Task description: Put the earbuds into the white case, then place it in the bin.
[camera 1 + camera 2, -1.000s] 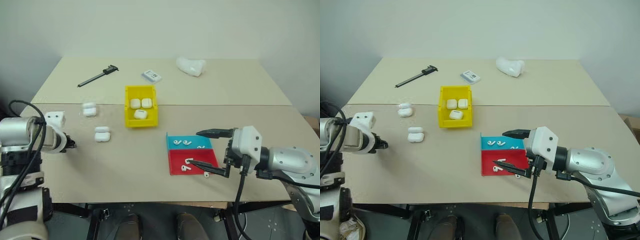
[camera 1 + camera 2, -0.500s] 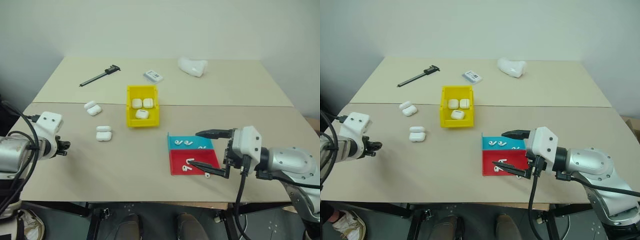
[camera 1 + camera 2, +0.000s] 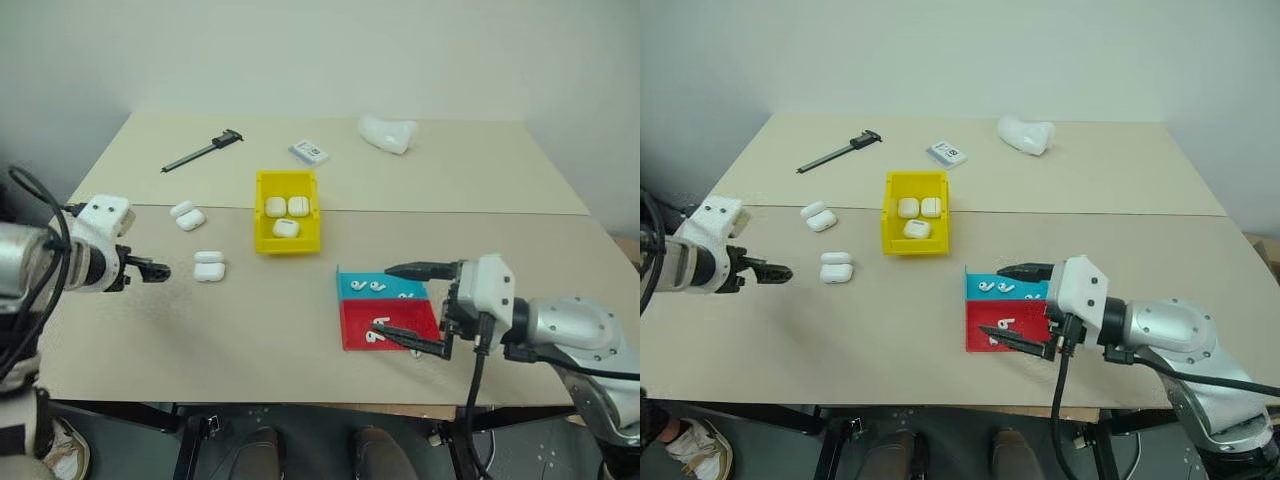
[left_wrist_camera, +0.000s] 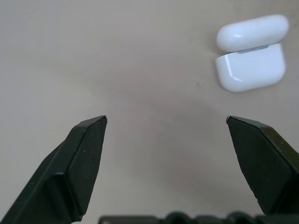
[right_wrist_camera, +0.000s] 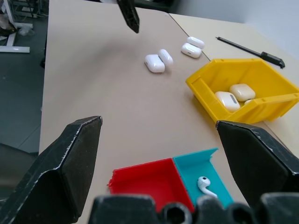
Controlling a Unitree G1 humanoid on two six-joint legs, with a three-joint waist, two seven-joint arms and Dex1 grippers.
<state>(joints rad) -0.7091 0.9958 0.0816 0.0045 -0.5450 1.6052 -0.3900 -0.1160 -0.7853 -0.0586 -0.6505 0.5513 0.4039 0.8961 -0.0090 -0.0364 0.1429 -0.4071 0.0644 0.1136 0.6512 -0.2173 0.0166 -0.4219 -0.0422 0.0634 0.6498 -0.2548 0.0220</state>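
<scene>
Left wrist view looks past the left gripper (image 4: 166,123), jaws spread wide and empty, at an open case (image 4: 251,59) on the table (image 3: 250,330), likely lined up for a grab. Another case (image 3: 187,215) lies nearby; 3 sit in the bin (image 3: 262,240). Right gripper (image 3: 400,305), also spread and empty, hovers over the trays (image 3: 355,335) holding earbuds (image 3: 372,286), presumably ready to pick 1.
</scene>
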